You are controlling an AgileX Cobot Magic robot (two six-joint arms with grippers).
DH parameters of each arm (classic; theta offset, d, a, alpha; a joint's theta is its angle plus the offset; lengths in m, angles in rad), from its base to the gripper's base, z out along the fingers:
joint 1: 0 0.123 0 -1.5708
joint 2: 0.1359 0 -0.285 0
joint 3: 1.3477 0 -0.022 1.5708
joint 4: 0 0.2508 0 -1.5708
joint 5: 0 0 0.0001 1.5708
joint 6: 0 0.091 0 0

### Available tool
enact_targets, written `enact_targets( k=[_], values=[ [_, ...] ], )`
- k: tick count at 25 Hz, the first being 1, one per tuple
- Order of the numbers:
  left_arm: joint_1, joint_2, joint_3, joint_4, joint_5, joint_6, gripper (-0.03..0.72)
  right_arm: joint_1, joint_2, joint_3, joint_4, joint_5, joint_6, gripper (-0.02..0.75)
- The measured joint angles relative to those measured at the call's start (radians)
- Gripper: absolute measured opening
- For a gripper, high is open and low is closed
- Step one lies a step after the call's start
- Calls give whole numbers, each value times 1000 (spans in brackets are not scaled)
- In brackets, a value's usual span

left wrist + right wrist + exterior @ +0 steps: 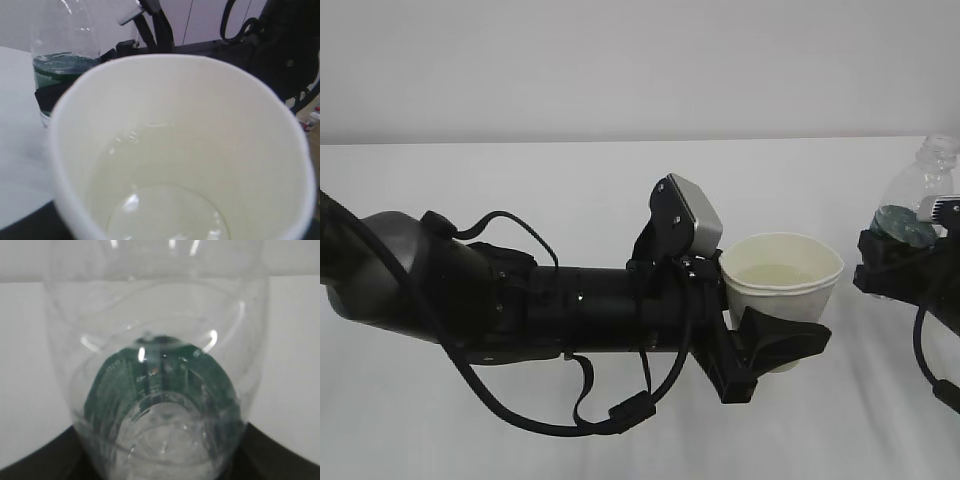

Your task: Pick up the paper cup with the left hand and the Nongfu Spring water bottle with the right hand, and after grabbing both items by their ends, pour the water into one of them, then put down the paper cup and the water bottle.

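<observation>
the left hand (775, 345) belongs to a thick black arm (590, 305) with a round, glossy dark grey joint housing (390, 285) at its base end. black cables (520, 400) hang in loops under the arm, and one more cable arches over the top. a grey box-shaped module (695, 215) with rounded corners sits on a black bracket at the wrist. small screws show as bright dots on the arm body. the fingers are black, flat and angular. the right hand (900, 265) is black and blocky too, with a thin black cable (925, 365) below it.
</observation>
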Motion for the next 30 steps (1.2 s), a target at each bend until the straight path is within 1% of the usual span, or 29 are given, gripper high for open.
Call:
enact_targets(
  k=[11,19,28,30],
  values=[
    [0,0,0,0,-1,0,453,0,132,-150,0,-4,8,419],
    [0,0,0,0,-1,0,453,0,207,-229,0,-4,8,419],
    [0,0,0,0,-1,0,453,0,231,-251,0,-23,8,419],
    [0,0,0,0,-1,0,453,0,231,-251,-3,-23,8,432]
  ],
)
